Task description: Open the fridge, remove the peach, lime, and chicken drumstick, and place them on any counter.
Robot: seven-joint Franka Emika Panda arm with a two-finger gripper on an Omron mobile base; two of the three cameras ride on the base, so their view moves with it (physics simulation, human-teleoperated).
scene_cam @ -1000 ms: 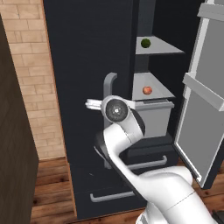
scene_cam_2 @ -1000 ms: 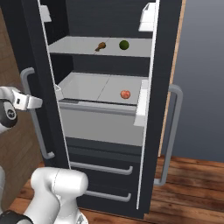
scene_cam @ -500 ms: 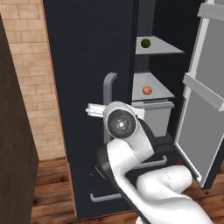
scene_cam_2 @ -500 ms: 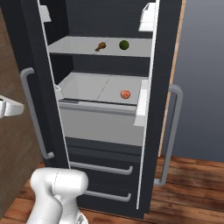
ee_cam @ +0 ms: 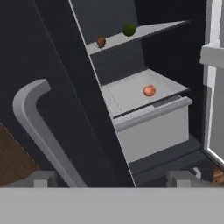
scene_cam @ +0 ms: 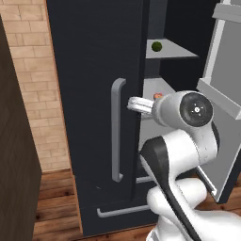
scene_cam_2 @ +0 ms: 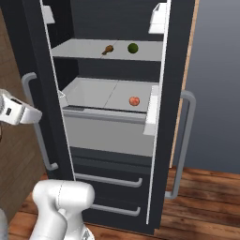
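Observation:
The fridge [scene_cam_2: 178, 47] stands with both doors open. On its upper shelf lie the chicken drumstick [scene_cam_2: 108, 48] and the lime [scene_cam_2: 133, 47]; the peach [scene_cam_2: 134, 101] rests one shelf lower. The hand view shows the lime [ee_cam: 129, 29], drumstick [ee_cam: 101, 42] and peach [ee_cam: 149, 90] past the left door's edge. My gripper [ee_cam: 113, 179] is open, its fingertips [ee_cam: 41, 179] wide apart, by the upper part of the left door's grey handle [ee_cam: 39, 118] and holding nothing. From the left base, the gripper [scene_cam: 135, 104] points at that handle [scene_cam: 117, 132]. The counter is out of view.
A dark brown wooden cabinet [scene_cam: 16, 155] stands close on the left, with a brick wall [scene_cam: 35, 61] behind it. The open right door [scene_cam: 223, 94] juts out on the right, its handle [scene_cam_2: 180, 140] facing outward. Two drawers [scene_cam_2: 110, 180] sit below the shelves.
The jaws have spread from half closed to wide open. The hand has drawn back to the right of the left door's handle, and the arm has swung right in the left base view.

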